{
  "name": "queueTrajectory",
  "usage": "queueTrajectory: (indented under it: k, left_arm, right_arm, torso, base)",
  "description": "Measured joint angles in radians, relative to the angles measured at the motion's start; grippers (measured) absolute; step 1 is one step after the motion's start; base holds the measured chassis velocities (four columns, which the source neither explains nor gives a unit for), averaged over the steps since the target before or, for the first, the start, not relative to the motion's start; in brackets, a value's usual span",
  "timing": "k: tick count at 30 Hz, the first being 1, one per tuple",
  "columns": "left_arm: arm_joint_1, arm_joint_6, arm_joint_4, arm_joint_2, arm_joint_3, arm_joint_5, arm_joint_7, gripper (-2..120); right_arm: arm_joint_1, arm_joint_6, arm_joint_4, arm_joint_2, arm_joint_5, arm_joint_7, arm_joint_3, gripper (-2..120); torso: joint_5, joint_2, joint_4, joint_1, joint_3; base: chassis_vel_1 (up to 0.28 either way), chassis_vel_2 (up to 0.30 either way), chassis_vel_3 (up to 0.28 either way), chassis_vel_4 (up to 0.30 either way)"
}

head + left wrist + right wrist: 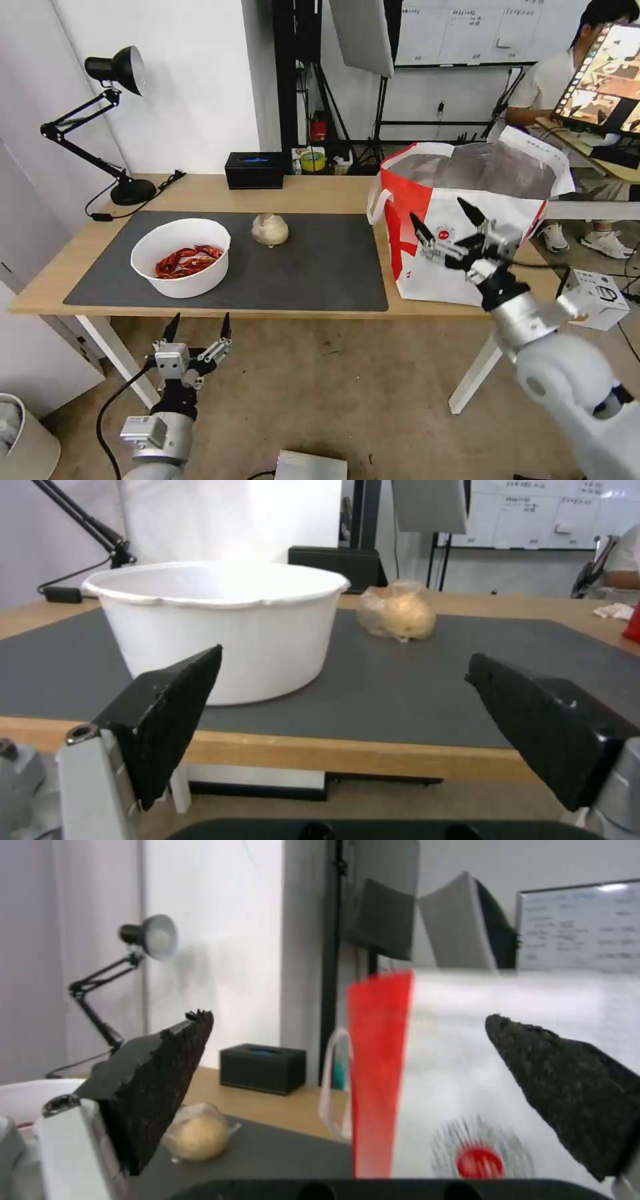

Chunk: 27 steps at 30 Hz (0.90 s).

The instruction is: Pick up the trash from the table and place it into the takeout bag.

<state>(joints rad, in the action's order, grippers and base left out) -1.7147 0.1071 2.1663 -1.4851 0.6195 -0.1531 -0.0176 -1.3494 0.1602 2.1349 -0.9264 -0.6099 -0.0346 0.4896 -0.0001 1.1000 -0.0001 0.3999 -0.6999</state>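
1. Right gripper point(448, 224) hung spread wide and empty before the white and red insulated takeout bag point(433, 267).
2. Left gripper point(198, 327) hung splayed, empty, below the light-wood table point(320, 193) edge.
3. White round bowl of red crayfish shells point(181, 257) and beige plastic-wrapped lump point(270, 230) sat apart on the dark grey mat point(320, 267).

1. From my seat the room reads bright and evenly lit; shadows under the white bowl point(181, 257) on the mat are faint.
2. My head view bows straight lines near its edges.
3. On my right wrist feed the takeout bag point(493, 1075) is smeared and soft; the desk lamp point(143, 937) stays fairly crisp.
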Motion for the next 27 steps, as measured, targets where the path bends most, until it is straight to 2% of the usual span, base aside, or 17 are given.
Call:
queueTrajectory:
  k: [3,7,14,20,27]
  left_arm:
    - [0.002,0.0,-0.011,-0.002,0.007,-0.002,0.0,100]
    - [0.005,0.0,-0.021,0.002,0.009,-0.002,0.0,100]
    - [0.013,0.01,-0.052,0.017,-0.005,-0.005,-0.001,100]
    - [0.012,0.013,-0.06,0.022,-0.014,-0.005,-0.003,100]
    - [0.014,0.013,-0.064,0.021,-0.02,-0.003,-0.005,100]
  right_arm:
    - [-0.056,0.035,-0.029,-0.079,0.08,-0.01,0.007,100]
    - [-0.082,0.053,-0.042,-0.112,0.124,-0.018,0.007,100]
    - [-0.155,0.083,-0.075,-0.216,0.237,0.0,-0.012,100]
    - [-0.215,0.085,-0.075,-0.278,0.286,0.051,-0.039,100]
    - [-0.255,0.081,-0.065,-0.317,0.326,0.09,-0.064,100]
  torso:
    - [0.0,0.0,0.0,0.0,0.0]
    - [0.0,0.0,0.0,0.0,0.0]
    - [-0.0001,0.0,0.0001,0.0,0.0]
    - [-0.0001,0.0,0.0001,0.0,0.0]
    - [0.0,0.0,0.0001,0.0,0.0]
  base:
    - [0.0,0.0,0.0,0.0]
    - [0.0,0.0,0.0,0.0]
    - [0.0,0.0,0.0,0.0]
    - [0.0,0.0,0.0,0.0]
    - [0.0,0.0,0.0,0.0]
